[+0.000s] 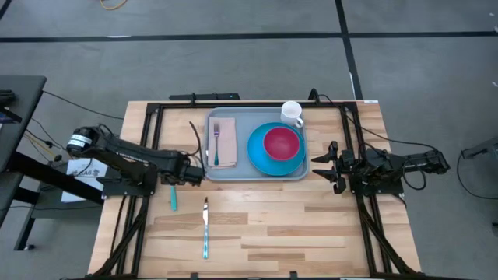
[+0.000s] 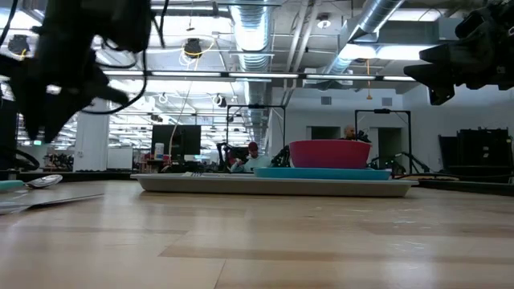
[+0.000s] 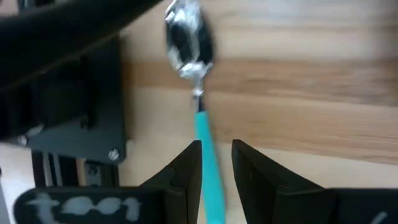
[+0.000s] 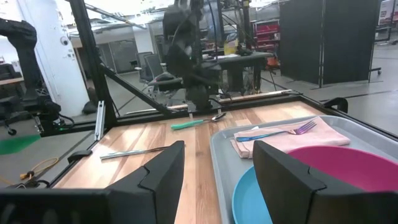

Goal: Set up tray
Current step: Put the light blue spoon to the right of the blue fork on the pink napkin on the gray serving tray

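The grey-blue tray (image 1: 243, 117) lies flat at the table's far middle. On it are a pink napkin (image 1: 226, 145) with a fork (image 1: 217, 140), a round blue plate (image 1: 261, 159) holding a red bowl (image 1: 282, 142), and a white mug (image 1: 292, 113). A teal-handled spoon (image 1: 173, 199) lies on the wood left of the tray's near corner. My left gripper (image 3: 216, 155) hangs open above the spoon (image 3: 204, 134), raised off the table in the low view. My right gripper (image 1: 323, 165) waits open beside the tray's right edge.
A teal-handled knife (image 1: 205, 227) lies on the wood nearer the front edge, handle toward the front. Black frame rails (image 1: 148, 140) run along both sides of the table. Bare wood stretches across the near half (image 1: 311, 225).
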